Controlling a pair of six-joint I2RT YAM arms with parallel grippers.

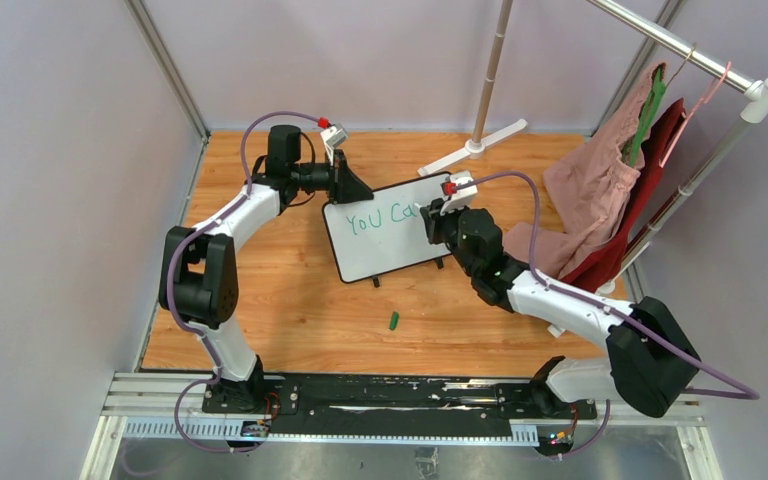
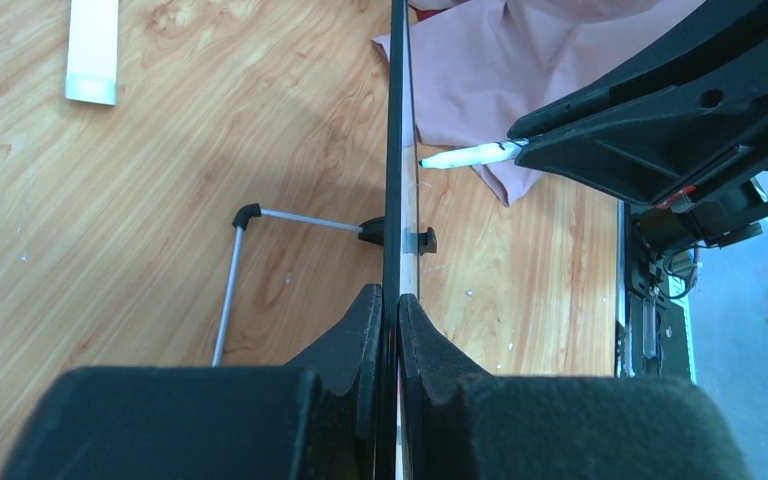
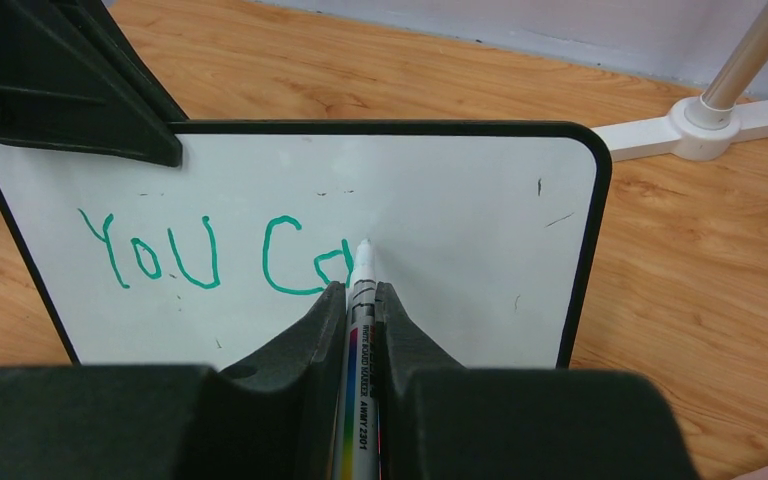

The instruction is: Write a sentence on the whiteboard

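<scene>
The whiteboard [image 1: 385, 245] stands tilted on the wooden floor, seen face-on in the right wrist view [image 3: 440, 200] and edge-on in the left wrist view [image 2: 397, 150]. Green writing on it, the sentence [image 3: 210, 255], reads "YOU C" with a partly drawn letter after it. My left gripper [image 2: 397, 300] is shut on the board's upper left edge, and shows in the overhead view [image 1: 352, 185]. My right gripper [image 3: 360, 290] is shut on a white marker [image 3: 360, 340]. The marker's tip touches the board just right of the last letter [image 2: 430, 160].
A green marker cap [image 1: 394, 321] lies on the floor in front of the board. A white stand base [image 1: 472, 148] sits behind it. Pink and red clothes [image 1: 615, 190] hang from a rack at the right. The board's wire foot [image 2: 250, 250] rests on the wood.
</scene>
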